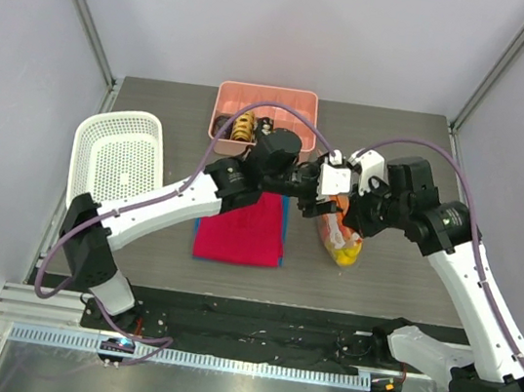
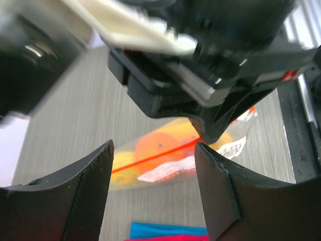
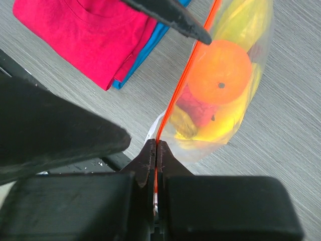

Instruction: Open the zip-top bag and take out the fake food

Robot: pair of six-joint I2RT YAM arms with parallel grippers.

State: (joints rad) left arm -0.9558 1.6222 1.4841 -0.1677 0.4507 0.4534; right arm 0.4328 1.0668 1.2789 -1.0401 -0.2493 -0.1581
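Obs: zip-top bag sits just right of the folded red shirt, fake food inside, apparently unopened. The right gripper is pinched tight on 1 end of the orange zip strip. The strip's long axis runs straight away toward the left gripper, spread wide above the bag. Judgement: left is nearer the free lip; the right gripper's housing crowds its approach.

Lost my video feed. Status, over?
Right gripper shut on zip-top bag. Left gripper open, close by. Fake food inside. Red shirt lies clear.
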